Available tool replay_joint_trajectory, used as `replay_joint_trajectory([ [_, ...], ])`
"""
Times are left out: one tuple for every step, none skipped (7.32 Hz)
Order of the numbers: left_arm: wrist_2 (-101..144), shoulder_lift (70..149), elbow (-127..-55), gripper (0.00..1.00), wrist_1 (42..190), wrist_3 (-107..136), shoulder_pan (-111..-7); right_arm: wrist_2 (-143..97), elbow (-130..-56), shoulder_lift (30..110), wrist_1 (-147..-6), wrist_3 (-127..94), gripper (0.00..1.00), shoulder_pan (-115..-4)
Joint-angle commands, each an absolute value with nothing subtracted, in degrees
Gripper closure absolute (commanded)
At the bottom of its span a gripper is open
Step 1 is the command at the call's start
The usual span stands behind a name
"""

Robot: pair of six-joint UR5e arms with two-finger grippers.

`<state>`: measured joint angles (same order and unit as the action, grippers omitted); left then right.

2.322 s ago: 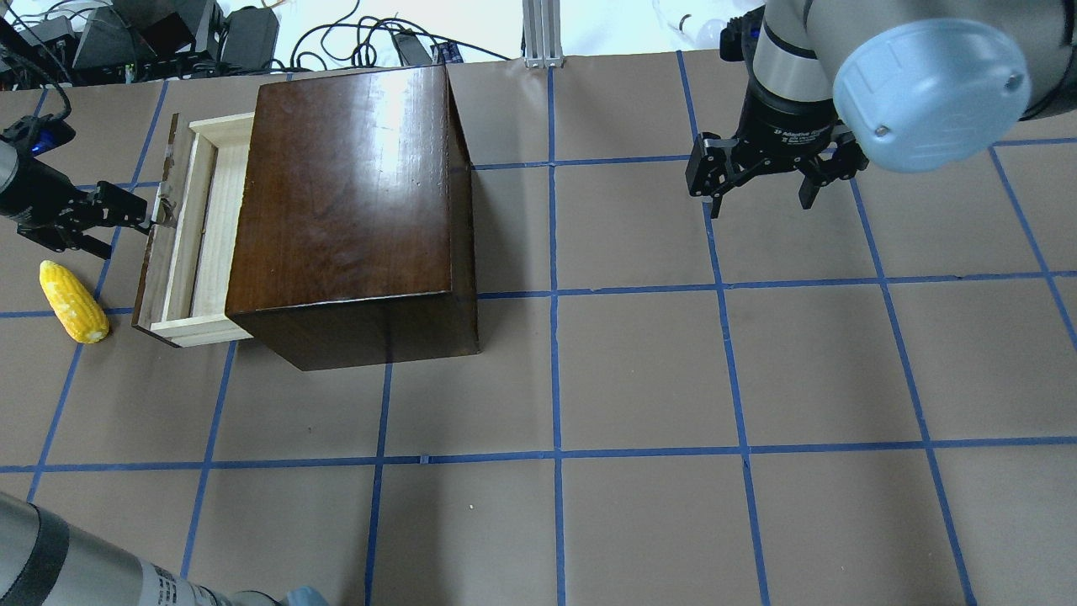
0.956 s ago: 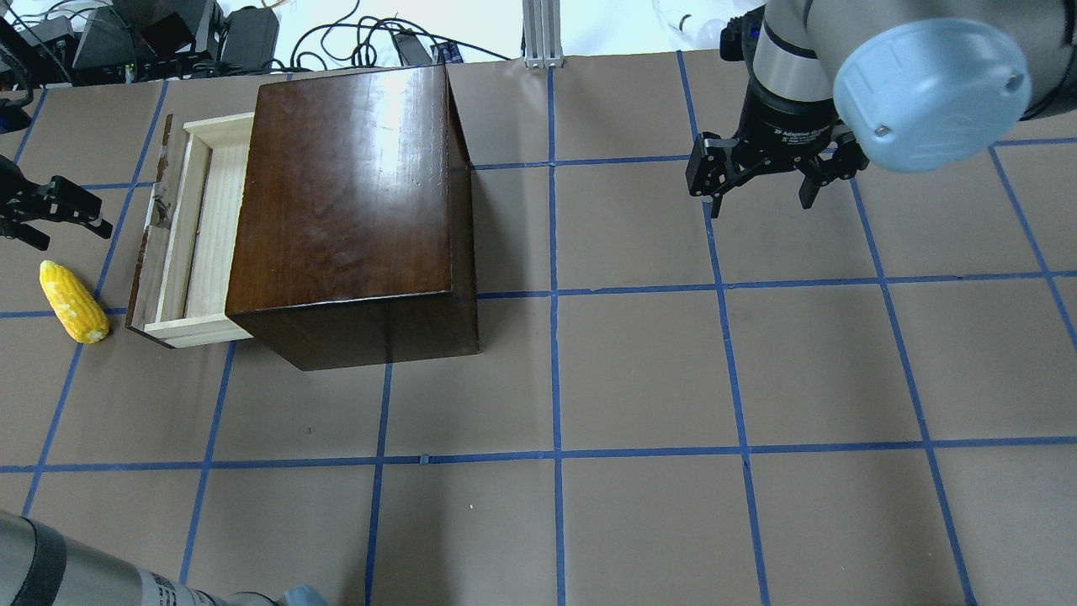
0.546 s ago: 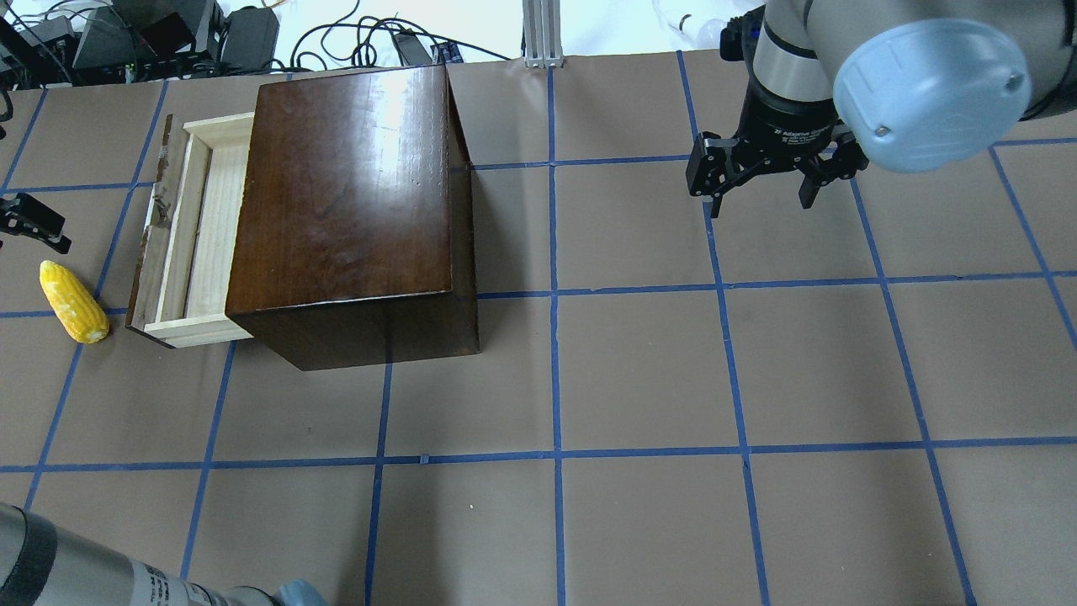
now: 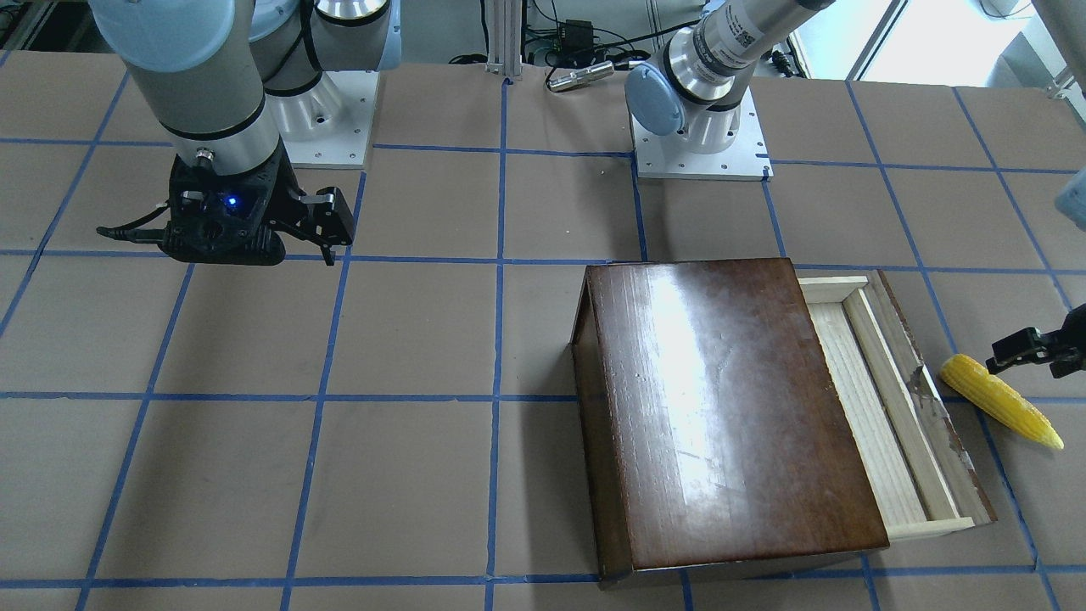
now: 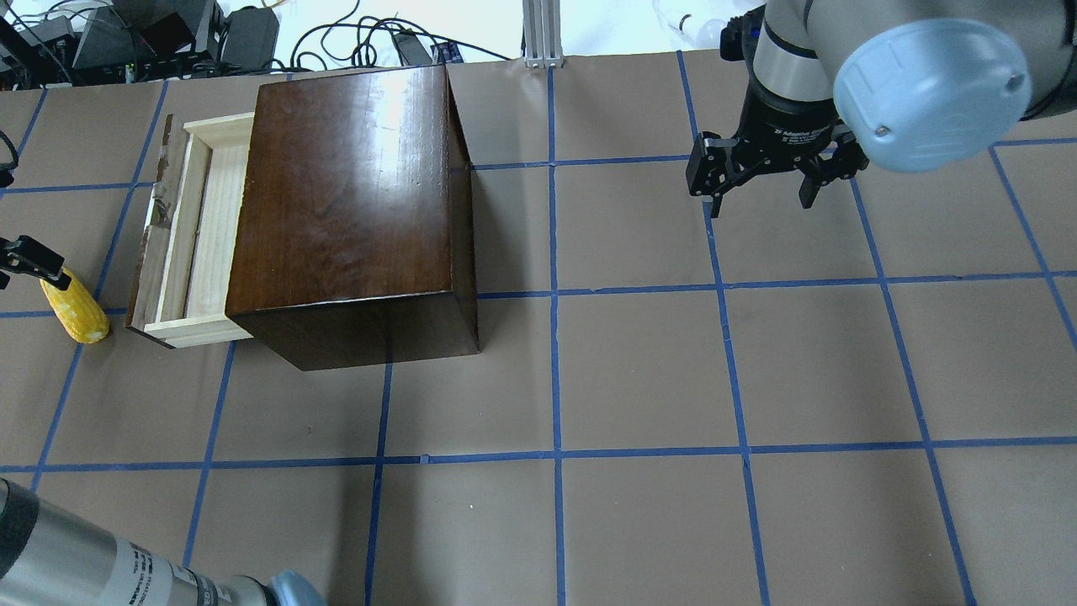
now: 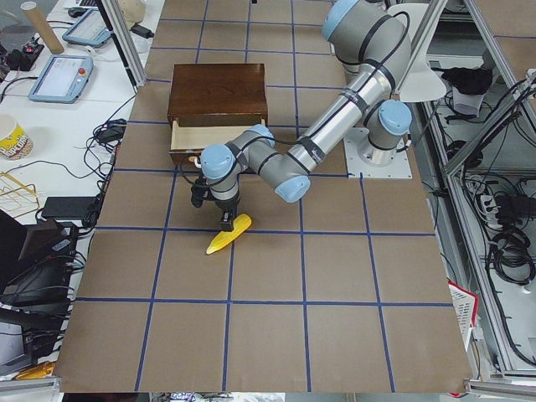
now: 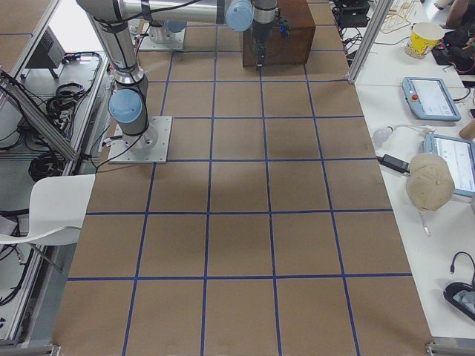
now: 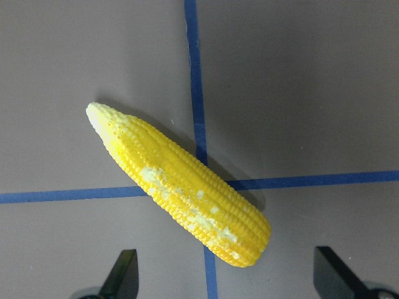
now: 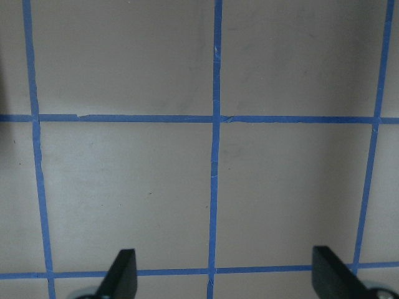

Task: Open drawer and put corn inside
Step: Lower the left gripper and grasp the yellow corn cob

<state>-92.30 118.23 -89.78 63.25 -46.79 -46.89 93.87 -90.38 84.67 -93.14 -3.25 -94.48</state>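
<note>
Brown tabletop (image 5: 639,370), blue tape grid (image 5: 557,454), corn (image 5: 76,307) over a crossing

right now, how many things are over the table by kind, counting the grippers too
corn cob: 1
dark-brown wooden box: 1
drawer, pulled out of the box: 1
two-finger grippers: 2, the left gripper and the right gripper, both open
total: 5
</note>
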Motion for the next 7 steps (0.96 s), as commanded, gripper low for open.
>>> replay_joint_trajectory([
  [-92.1,121.4,-92.4,0.00,55.3,-49.4,-46.4,93.9,-90.4,84.7,-93.1,-3.3,0.00,-94.5],
  [-91.7,122.2,-93.2,0.00,53.5,-49.5,-45.4,93.9,-90.4,84.6,-93.1,-3.3,0.00,-94.5],
  [-90.0,123.0,-93.3,0.00,53.4,-49.7,-45.1,93.9,-90.4,84.6,-93.2,-3.3,0.00,-94.5],
  [-89.7,123.2,-93.3,0.00,53.4,-49.7,-45.0,93.9,-90.4,84.6,-93.2,-3.3,0.00,-94.5],
  [-87.6,123.5,-93.3,0.00,53.3,-49.7,-45.0,93.9,-90.4,84.7,-93.1,-3.3,0.00,-94.5],
  [-86.5,123.7,-93.2,0.00,53.3,-49.7,-44.6,93.9,-90.4,84.6,-93.1,-3.3,0.00,-94.5],
  [-86.4,123.7,-93.1,0.05,53.3,-49.7,-44.3,93.9,-90.4,84.6,-93.1,-3.3,0.00,-94.5],
])
